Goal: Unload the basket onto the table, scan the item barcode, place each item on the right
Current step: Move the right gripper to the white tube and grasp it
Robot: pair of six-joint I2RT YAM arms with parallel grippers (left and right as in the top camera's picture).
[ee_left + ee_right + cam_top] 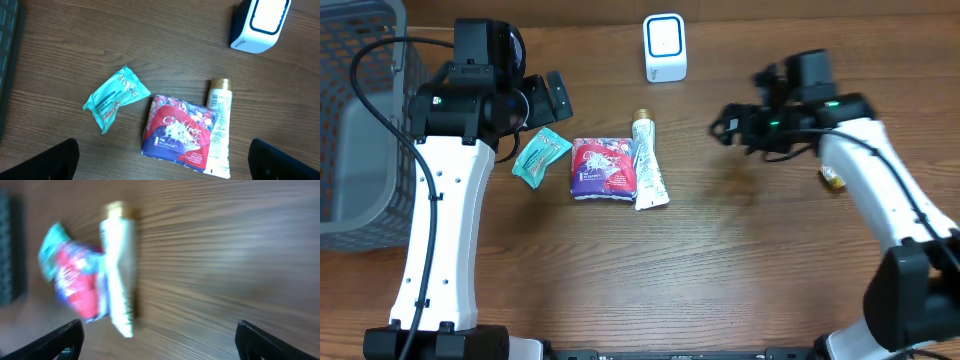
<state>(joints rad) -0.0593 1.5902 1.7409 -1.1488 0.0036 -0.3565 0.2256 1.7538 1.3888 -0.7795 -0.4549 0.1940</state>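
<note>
Three items are laid in a row on the tabletop [740, 260], between the two arms: a teal packet [540, 155], a red pack [603, 167] and a white tube [648, 168]. Which of them is meant for scanning cannot be told from the task alone.

The left end effector [542, 103] is held just behind the packet, at the left end of the row. Its fingers [45, 160] are spread wide with nothing between them, and all three items are framed in the gap. The right end effector [725, 125] is held to the right of the tube and a little farther back, apart from it. Its fingers [60, 340] are likewise set wide and nothing is gripped.

The packet is therefore judged nearest to the left arm and the tube nearest to the right arm, while the pack lies between the two.

The tube is laid flat, touching the right edge of the pack. Its long axis runs from the far side to the near side, only slightly slanted. Its gold cap [642, 118] is pointed away from the robot, toward the scanner [665, 47] at the far edge, and its crimped end is turned toward the robot. The packet is laid on a diagonal, from near left to far right. A barcode can be made out only on the tube, near its cap.
</note>
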